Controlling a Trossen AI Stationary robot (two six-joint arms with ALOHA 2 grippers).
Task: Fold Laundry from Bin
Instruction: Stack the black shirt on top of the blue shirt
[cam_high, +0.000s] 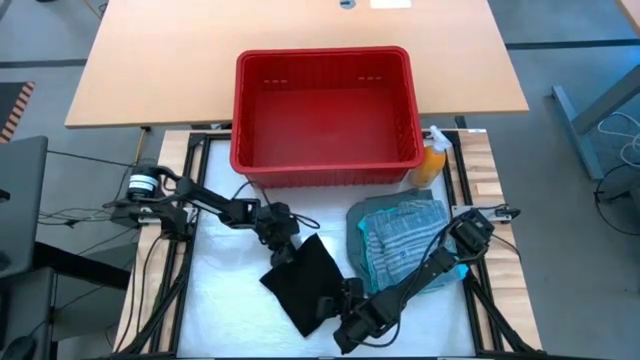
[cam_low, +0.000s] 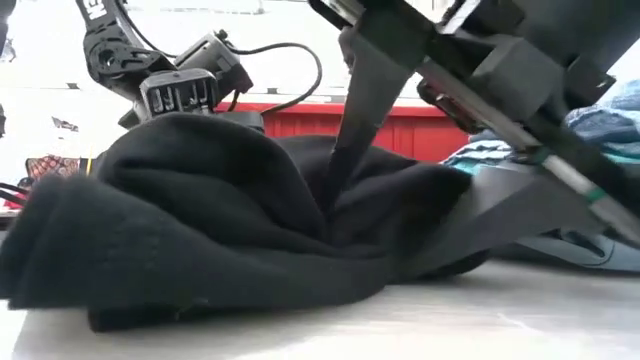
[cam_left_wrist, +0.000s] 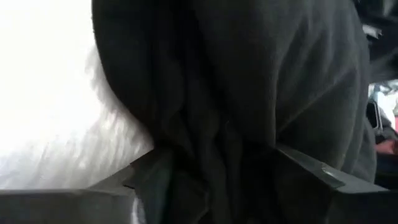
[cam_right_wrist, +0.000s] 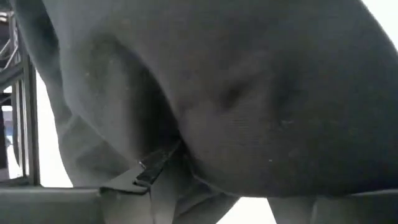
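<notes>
Left gripper (cam_high: 283, 245) sits low on the white table cover (cam_high: 225, 295), on the robot's side of the bin (cam_high: 240, 100) and just off the bin's left front corner. Your left wrist view shows its 2 fingers (cam_left_wrist: 149, 180) standing well apart, with a bunched fold of the black garment (cam_left_wrist: 249, 74) lying between them. They do not look pressed into the cloth, so read this gripper as open around the fold rather than clamped on it.

Next along, the black garment (cam_high: 305, 280) lies in a rumpled, tilted patch on the cover, a short way out from the middle of the bin's front wall and not touching the bin. From table height it rises as 1 soft heap (cam_low: 200, 220), with the red bin wall (cam_low: 440, 130) behind it.

Right gripper (cam_high: 345, 305) is down at the garment's edge farthest from the bin, its arm reaching in slantwise from the right. Black cloth (cam_right_wrist: 249, 93) fills its wrist view, and this gripper does not yet have hold of it.

Farther right, off the bin's right front corner, 1 pile of laundry (cam_high: 400, 235) lies with a blue-grey striped cloth on top of teal fabric. An orange spray bottle (cam_high: 430, 165) stands just beside the bin's right front corner.
</notes>
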